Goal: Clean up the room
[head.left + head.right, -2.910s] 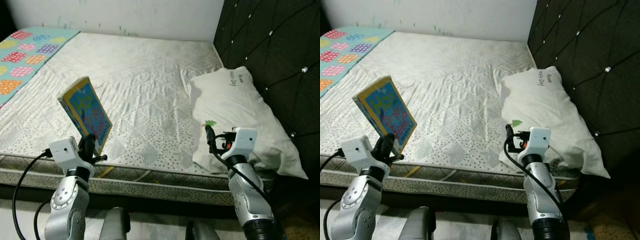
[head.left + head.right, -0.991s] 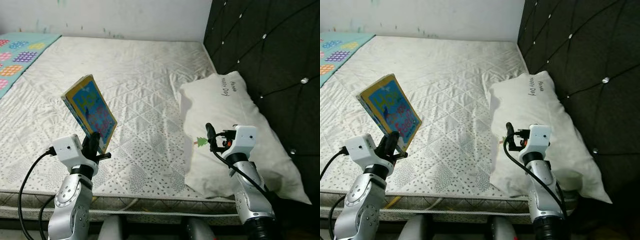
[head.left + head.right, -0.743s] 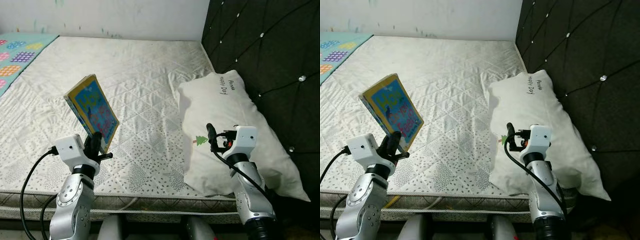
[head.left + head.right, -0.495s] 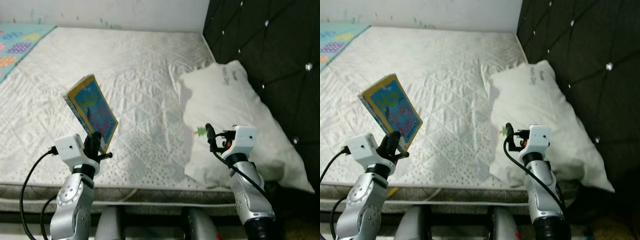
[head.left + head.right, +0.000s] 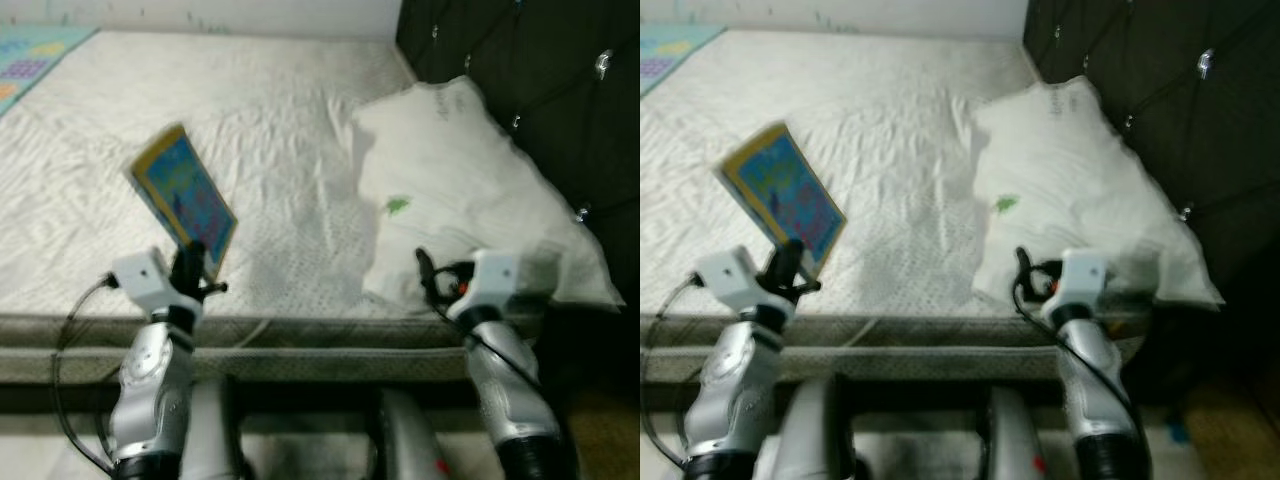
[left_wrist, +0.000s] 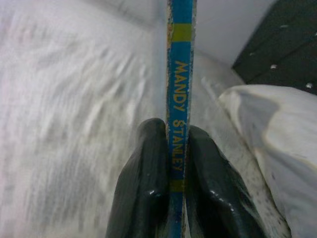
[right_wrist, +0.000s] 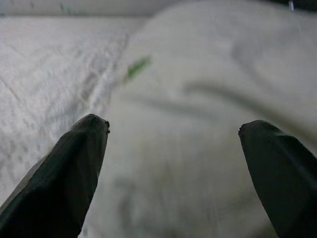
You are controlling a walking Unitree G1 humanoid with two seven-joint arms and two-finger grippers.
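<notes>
My left gripper (image 5: pixel 190 268) is shut on the lower edge of a blue and yellow children's book (image 5: pixel 184 200), held upright and tilted over the front edge of the bed. In the left wrist view the book's blue spine (image 6: pixel 177 99) stands pinched between both black fingers (image 6: pixel 146 188). My right gripper (image 5: pixel 424 270) is open and holds nothing, in front of a white pillow (image 5: pixel 460 190). The right wrist view shows its two fingertips (image 7: pixel 69 173) spread wide with the pillow (image 7: pixel 198 124) and a small green tag (image 7: pixel 138 65) ahead.
A white quilted mattress (image 5: pixel 120 130) spans the view, its front edge (image 5: pixel 300 330) right before me. A black tufted headboard (image 5: pixel 540 70) rises at the right. A patterned teal blanket (image 5: pixel 30 60) lies at the far left corner. The frames are blurred.
The whole view has shifted and blurred, so the camera has moved back and down from the bed. The book stays in my left gripper; the right gripper sits lower against the pillow.
</notes>
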